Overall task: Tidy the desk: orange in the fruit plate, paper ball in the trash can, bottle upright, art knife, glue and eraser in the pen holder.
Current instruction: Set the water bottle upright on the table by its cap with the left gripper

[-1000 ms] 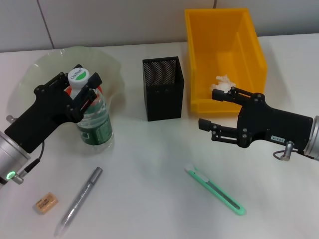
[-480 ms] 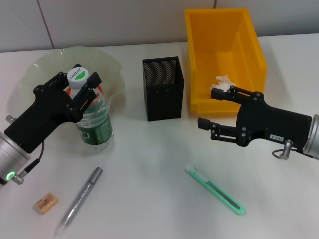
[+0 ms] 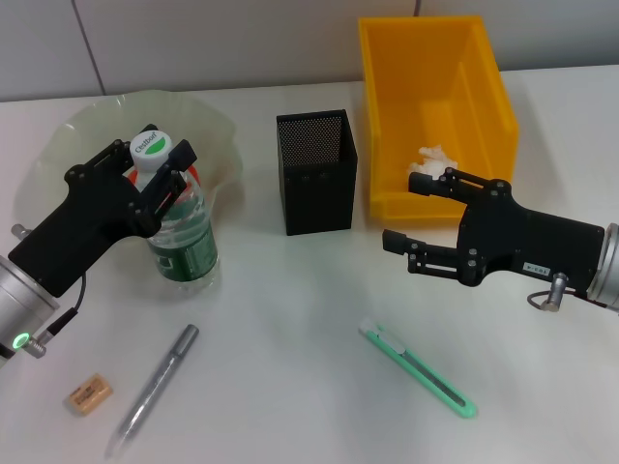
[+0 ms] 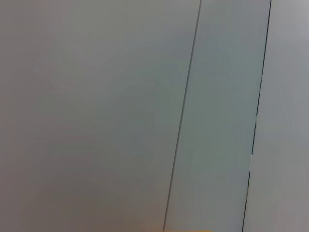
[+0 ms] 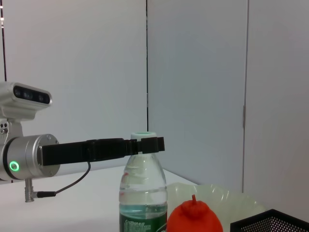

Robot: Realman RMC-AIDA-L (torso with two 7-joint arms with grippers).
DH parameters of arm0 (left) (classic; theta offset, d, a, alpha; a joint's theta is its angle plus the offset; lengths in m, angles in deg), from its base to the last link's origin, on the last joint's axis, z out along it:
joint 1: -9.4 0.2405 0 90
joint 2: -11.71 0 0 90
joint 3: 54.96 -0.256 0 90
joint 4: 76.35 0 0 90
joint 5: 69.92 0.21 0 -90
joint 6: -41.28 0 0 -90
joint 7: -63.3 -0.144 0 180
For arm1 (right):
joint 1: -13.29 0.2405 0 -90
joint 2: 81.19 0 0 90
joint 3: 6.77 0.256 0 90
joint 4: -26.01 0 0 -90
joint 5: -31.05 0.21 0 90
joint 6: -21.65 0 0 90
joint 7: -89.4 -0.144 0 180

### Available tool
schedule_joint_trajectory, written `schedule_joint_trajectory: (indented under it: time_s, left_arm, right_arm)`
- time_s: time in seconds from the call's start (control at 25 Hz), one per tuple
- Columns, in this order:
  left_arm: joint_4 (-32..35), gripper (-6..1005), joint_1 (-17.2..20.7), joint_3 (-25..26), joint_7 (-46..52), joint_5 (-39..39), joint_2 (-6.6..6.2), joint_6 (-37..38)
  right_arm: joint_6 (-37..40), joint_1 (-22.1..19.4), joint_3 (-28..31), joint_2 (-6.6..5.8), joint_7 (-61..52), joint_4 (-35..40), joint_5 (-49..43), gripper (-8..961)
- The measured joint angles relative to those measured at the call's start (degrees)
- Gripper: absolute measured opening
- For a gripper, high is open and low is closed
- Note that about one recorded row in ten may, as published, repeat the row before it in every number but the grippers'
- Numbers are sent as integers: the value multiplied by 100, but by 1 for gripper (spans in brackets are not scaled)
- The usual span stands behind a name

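The bottle [image 3: 180, 232] stands upright on the counter [image 3: 290, 319] before the plate [image 3: 92, 130], its neck between the left gripper [image 3: 166, 172] fingers, clenched around it. Right gripper [image 3: 426, 215] hovers released above the knife [image 3: 418, 368].

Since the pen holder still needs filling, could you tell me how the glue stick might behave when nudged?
The glue stick looks slim and round, lying flat on the table, so it would probably roll sideways if pushed. Its smooth, rigid-looking body may slip between fingers.
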Motion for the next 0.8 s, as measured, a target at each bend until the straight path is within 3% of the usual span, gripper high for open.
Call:
schedule_joint_trajectory:
  time_s: [0.8]
  left_arm:
    - [-134,520,-119,-1,-70,-4,14,-237]
  right_arm:
    - [5,0,1,1,0,0,-7,784]
